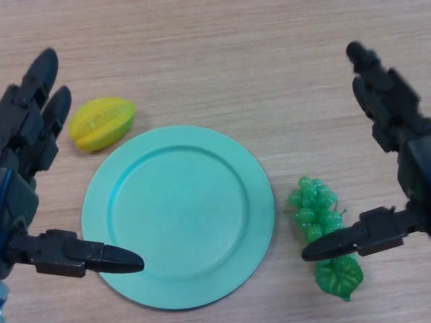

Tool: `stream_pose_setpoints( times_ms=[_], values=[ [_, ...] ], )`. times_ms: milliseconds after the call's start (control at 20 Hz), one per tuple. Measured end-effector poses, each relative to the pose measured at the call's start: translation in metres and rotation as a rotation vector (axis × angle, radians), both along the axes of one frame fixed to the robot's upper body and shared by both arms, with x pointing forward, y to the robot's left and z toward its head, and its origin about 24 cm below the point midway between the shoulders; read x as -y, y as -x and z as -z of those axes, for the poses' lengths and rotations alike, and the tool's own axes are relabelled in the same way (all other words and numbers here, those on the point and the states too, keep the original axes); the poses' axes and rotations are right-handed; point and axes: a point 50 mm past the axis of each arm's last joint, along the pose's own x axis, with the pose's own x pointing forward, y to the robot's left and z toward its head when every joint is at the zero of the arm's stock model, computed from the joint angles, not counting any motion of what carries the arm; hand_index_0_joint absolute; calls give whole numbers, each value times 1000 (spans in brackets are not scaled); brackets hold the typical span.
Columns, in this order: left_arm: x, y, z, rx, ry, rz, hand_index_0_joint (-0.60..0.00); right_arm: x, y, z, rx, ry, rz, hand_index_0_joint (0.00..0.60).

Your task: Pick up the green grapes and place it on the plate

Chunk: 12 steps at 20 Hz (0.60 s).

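A bunch of green grapes with a green leaf at its near end lies on the wooden table, right of a round teal plate. The plate holds nothing. My right hand is open above the table just right of the grapes; its thumb reaches over the bunch's near end, its fingers point away. My left hand is open at the plate's left, its thumb over the plate's near-left rim.
A yellow star fruit lies on the table just beyond the plate's far-left rim, close to my left hand's fingers. The table is light wood.
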Motion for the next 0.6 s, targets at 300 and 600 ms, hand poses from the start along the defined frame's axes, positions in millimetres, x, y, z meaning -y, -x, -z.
stream_pose_setpoints(
  times_ms=[300, 600],
  values=[
    [-1, -2, -3, 40, -6, -1, 0, 8, -16, 59, -238, 228, 104, 0],
    [-2, -5, -3, 40, -9, 0, 0, 2, -31, 83, -270, 348, 156, 0]
  ],
)
